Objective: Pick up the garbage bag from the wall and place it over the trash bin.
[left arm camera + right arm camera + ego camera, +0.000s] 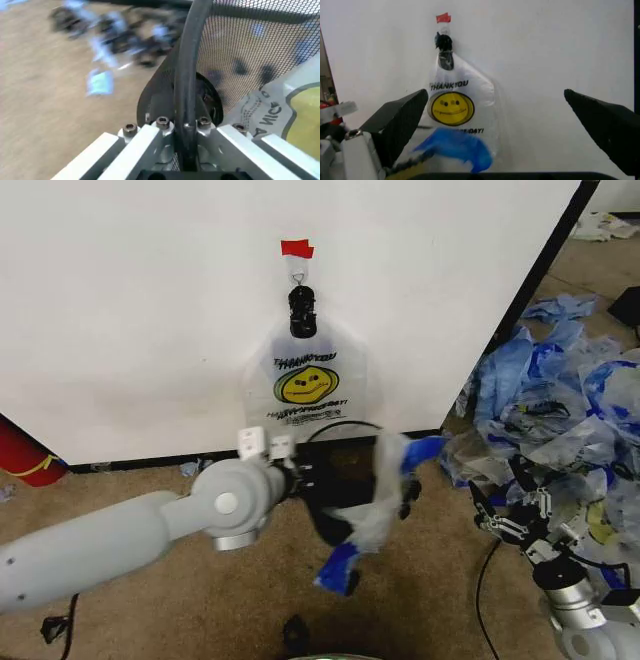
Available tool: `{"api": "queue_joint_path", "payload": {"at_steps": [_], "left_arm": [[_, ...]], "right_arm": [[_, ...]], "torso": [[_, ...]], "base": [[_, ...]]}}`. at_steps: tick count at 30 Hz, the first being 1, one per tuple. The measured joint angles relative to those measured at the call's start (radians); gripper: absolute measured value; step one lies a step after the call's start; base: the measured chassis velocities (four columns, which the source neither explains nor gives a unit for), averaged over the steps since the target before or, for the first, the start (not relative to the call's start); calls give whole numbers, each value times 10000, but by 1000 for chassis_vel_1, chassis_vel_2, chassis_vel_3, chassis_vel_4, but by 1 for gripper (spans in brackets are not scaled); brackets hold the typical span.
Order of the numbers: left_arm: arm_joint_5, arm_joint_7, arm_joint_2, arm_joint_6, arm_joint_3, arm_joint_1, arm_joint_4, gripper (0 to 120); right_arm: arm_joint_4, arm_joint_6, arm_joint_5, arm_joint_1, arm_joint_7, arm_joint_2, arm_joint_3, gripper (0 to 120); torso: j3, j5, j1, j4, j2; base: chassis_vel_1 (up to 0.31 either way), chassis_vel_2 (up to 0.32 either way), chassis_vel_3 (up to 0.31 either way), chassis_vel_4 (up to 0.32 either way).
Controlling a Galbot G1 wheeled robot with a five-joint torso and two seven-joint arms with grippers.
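Now my left claw (187, 123) grips the trash bin (340, 480) rim below the hanging garbage bag (305, 385); right claw (495, 112) open.

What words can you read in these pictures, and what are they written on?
"THANK YOU": black letters on the garbage bag hanging on the wall, above its yellow smiley face.
"...DAY!": end of a lower line on that bag; the rest is hidden.
Print on the smiley's mouth: too small to read.
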Motion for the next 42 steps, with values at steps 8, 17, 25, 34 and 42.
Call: {"api": "queue_joint_path", "payload": {"at_steps": [8,17,25,34,42], "left_arm": [[1026,-174,754,-230,-1741,3137,-385,0],[1281,7,180,-581,-4260,5457,-744,0],[1568,51,-27,-633,-5165,6744,-1229,0],[1981,50,-641,-733,-5192,7124,-1176,0],[2438,49,-852,-757,-4927,7324,-885,0]], "right_arm": [[-16,-24,-309,156,175,115,-367,100],[42,-58,-681,136,342,245,-549,100],[284,-74,-768,-107,413,294,-436,100],[486,-104,-878,-524,446,491,-288,100],[478,-101,-1024,-542,443,593,-297,100]], "torso": [[-1,6,-1,0,-1],[-1,1,0,-5,-1],[-2,3,-1,0,0],[-1,1,-1,-2,-1],[0,3,0,-2,0]], "base": [[0,0,0,0],[0,0,0,0],[0,0,0,0],[0,0,0,0],[0,0,0,0]]}}
